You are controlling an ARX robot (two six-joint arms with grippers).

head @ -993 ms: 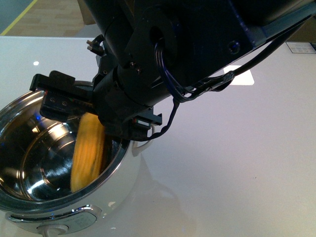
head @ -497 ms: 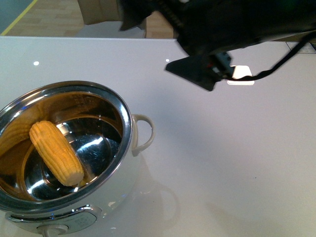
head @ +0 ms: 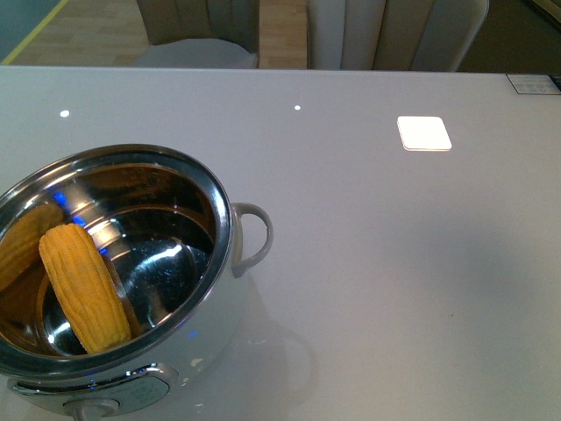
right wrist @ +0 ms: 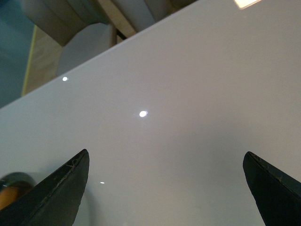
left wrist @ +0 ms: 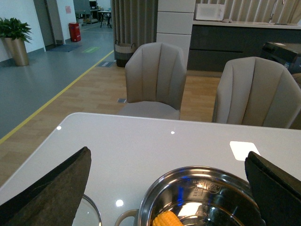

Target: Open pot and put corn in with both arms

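Left jaws: the left gripper [left wrist: 167, 188] is spread wide, its two dark fingers [left wrist: 49, 188] at opposite edges of the left wrist view, nothing between them but the scene beyond.
Right jaws: the right gripper [right wrist: 164, 193] is likewise parted wide and holds nothing; its dark fingertips [right wrist: 63, 188] frame bare tabletop.
Arms in front view: neither arm shows.
Pot: the pot [head: 223, 263] stands at the near left of the white tabletop [head: 394, 281], uncovered, with its steel rim and shiny inside exposed. Its white loop handle [head: 254, 237] sticks out on the side toward the middle of the tabletop, and part of the front knob [head: 88, 408] shows at the lower edge of the front view.
Corn: the corn [head: 83, 285] lies inside the pot, tilted, one end down near the bottom and the other leaning up along the steel wall, where its yellow reflection shows. In the left wrist view only its top peeks over the lower edge, inside the steel bowl.
Lid: a curved glass edge with a metal rim [left wrist: 91, 212] sits on the tabletop just beside the pot in the left wrist view; most of it is hidden behind the left finger, so I cannot tell more.
Tabletop marks: a bright square patch of light [head: 424, 132] lies toward the far right, well apart from the pot.
Beyond the tabletop: two beige chairs [left wrist: 155, 77] stand at the far edge, on a wooden floor.
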